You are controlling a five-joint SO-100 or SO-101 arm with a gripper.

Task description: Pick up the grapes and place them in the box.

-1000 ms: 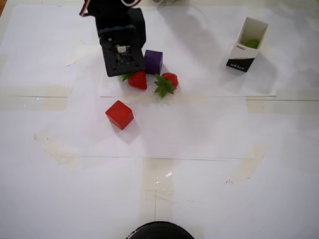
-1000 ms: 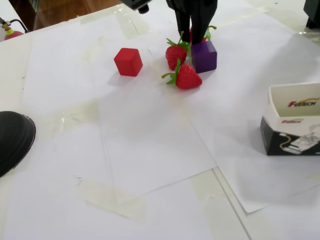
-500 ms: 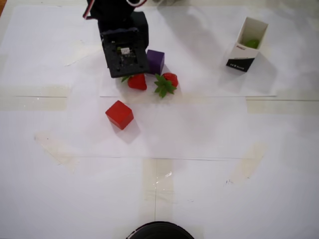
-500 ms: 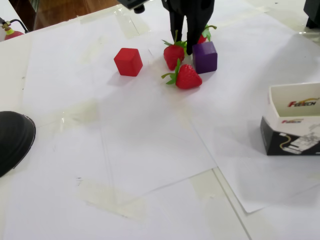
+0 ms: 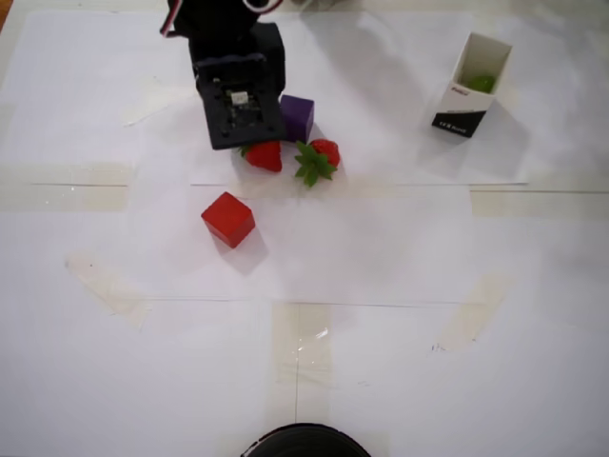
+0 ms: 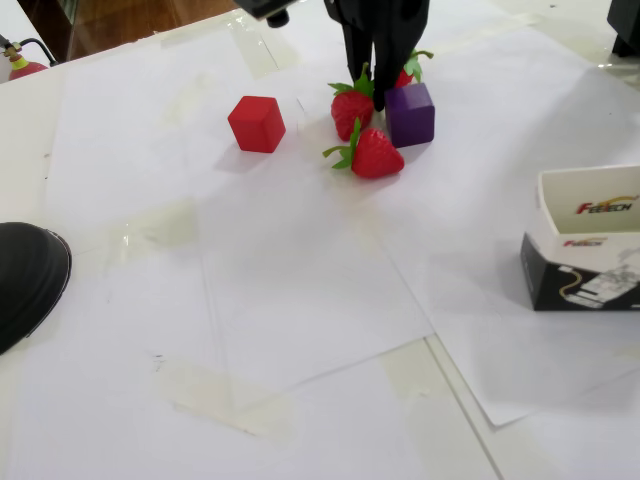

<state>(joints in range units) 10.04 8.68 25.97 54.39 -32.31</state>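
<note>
The white box (image 5: 460, 95) stands at the top right of the overhead view, and something light green, the grapes (image 5: 481, 83), lies inside it. In the fixed view the box (image 6: 585, 215) is near right and its inside is hidden. No loose grapes show on the table. My gripper (image 6: 378, 95) points down between a strawberry (image 6: 352, 110) and the purple cube (image 6: 410, 113). Its fingers stand close together, and I cannot tell whether they hold anything. In the overhead view the black wrist block (image 5: 238, 95) hides the fingertips.
A second strawberry (image 6: 375, 155) lies in front of the gripper and a third (image 6: 405, 75) behind it. The overhead view shows two strawberries (image 5: 265, 155) (image 5: 319, 157), the purple cube (image 5: 297, 116) and a red cube (image 5: 228, 219). A black round object (image 6: 20, 280) sits at the table edge.
</note>
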